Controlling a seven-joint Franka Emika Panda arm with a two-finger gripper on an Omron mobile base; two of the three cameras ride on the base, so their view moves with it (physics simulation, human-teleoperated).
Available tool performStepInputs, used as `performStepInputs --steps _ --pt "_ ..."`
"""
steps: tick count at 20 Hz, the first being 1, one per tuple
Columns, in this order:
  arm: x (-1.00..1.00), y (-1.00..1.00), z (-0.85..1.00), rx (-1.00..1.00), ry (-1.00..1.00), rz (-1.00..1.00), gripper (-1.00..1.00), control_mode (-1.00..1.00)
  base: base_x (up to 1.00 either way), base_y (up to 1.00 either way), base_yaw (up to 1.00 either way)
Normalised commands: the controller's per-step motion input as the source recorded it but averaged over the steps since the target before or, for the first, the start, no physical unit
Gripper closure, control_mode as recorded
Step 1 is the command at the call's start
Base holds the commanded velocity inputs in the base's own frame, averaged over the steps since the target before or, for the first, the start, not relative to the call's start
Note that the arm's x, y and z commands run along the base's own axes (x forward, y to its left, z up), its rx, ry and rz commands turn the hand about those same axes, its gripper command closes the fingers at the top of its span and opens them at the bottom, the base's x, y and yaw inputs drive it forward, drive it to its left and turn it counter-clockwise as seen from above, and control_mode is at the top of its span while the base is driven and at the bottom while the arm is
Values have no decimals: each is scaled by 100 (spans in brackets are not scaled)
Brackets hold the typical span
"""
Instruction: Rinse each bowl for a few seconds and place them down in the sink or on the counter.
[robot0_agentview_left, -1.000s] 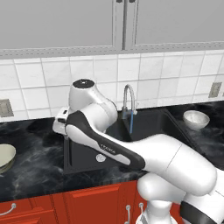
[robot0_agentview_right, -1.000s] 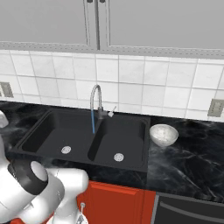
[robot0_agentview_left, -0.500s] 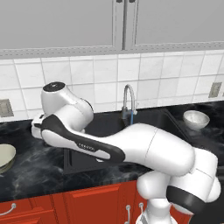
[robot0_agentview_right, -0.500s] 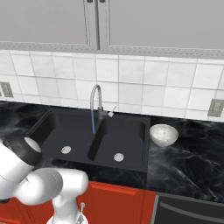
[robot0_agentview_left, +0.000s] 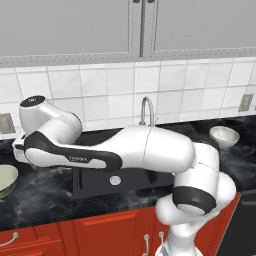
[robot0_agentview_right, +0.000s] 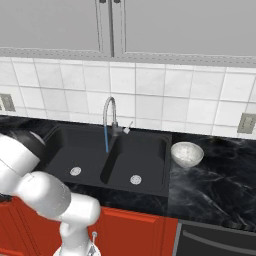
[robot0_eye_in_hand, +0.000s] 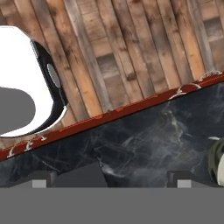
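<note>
Counter is running the full width, black marble over red cabinet fronts, with the 2-basin sink set into it and the faucet putting a thin blue stream into the left basin. Arm is stretching far left across the sink in the left base view, hand end low over the left counter stretch. Gripper is looking down at the counter's front edge with wood floor beyond; the 2 dark fingertips are sitting far apart at the bottom of the hand view, so the jaws are standing wide with nothing between them. Bowls: the greenish-cream bowl is resting on the left counter, cut by the frame edge in the left base view, and its rim is just showing at the right edge of the hand view; the white-grey bowl is sitting on the right counter just beside the sink, well apart from the hand. My read: step in hand is the reach for the greenish-cream bowl, neither bowl lifted yet. Doing it well: bring the bowl's rim toward the middle of the hand view before descending, put 1 finger inside the wall and 1 outside, and close on the rim rather than across the whole bowl. It's well back from the counter's front edge, but I'm expecting a sideways nudge could slide it; come down straight and lift clear before swinging to the stream.
</note>
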Motion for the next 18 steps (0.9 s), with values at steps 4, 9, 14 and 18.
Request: performStepInputs --steps 4,9,14,18 --pt "25 34 -20 0 8 3 -100 -100 0 0 0" --pt "23 33 -19 0 4 3 -100 -100 0 0 0" --pt "17 35 -19 -1 1 1 -100 -100 0 0 0" --pt "11 37 -14 -4 0 0 -100 -100 0 0 0"
